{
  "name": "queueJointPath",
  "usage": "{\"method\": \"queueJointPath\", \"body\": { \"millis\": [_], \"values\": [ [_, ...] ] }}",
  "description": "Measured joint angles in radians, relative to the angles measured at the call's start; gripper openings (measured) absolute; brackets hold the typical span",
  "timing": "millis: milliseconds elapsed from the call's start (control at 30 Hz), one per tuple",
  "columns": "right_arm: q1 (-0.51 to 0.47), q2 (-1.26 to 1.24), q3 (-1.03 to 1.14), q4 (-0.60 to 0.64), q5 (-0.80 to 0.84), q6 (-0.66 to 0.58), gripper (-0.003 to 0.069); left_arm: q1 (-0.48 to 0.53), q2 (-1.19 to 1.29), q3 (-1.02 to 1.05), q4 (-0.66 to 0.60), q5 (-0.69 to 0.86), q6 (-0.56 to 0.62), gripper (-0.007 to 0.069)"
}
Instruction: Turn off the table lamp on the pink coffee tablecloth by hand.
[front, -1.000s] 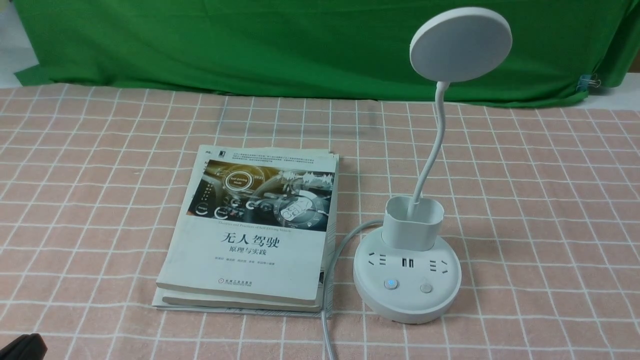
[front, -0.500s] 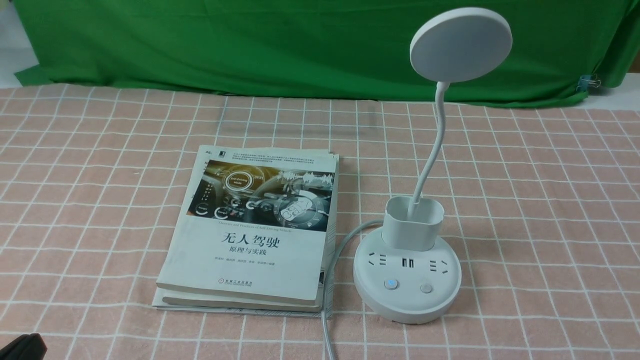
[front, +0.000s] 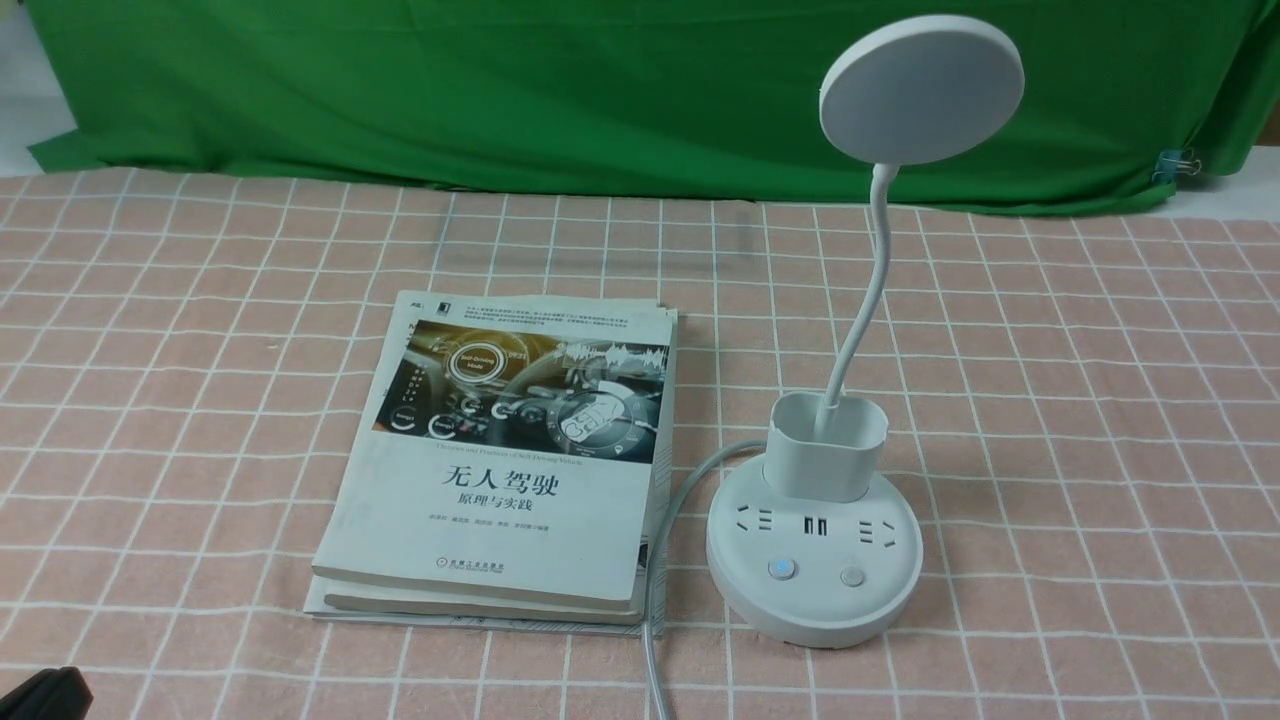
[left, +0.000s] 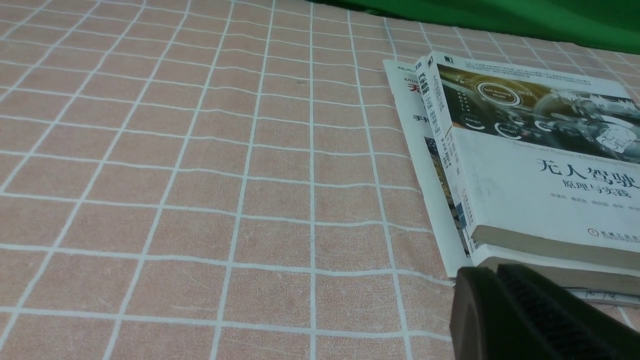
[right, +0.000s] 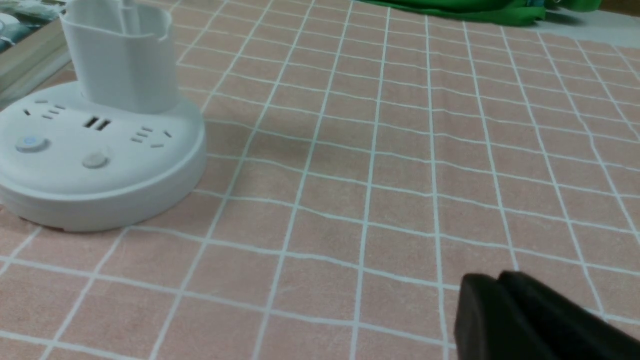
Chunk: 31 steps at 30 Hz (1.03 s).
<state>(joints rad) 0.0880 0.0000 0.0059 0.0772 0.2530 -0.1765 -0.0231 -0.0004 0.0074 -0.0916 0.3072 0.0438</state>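
The white table lamp (front: 815, 560) stands on the pink coffee tablecloth (front: 1080, 420), right of centre. Its disc head (front: 922, 88) is high on a thin neck above the cup holder (front: 826, 445). The round base has a blue-lit button (front: 781, 569) and a grey button (front: 851, 576). The base also shows in the right wrist view (right: 95, 155). My left gripper (left: 492, 272) is shut, well above the cloth by the books' near corner; a bit of it shows in the front view (front: 45, 695). My right gripper (right: 492, 280) is slightly open, over bare cloth well apart from the lamp base.
A stack of white books (front: 500, 460) lies left of the lamp, also in the left wrist view (left: 530, 165). The lamp's grey cord (front: 655, 600) runs between books and base toward the front edge. A green cloth (front: 500, 90) hangs at the back.
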Motion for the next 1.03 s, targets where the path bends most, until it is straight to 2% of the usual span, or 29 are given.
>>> {"method": "queueJointPath", "body": {
  "millis": [1033],
  "values": [
    [0.000, 0.000, 0.000, 0.000, 0.000, 0.000, 0.0150, 0.000, 0.000, 0.000, 0.003, 0.000, 0.000, 0.0006]
  ]
}}
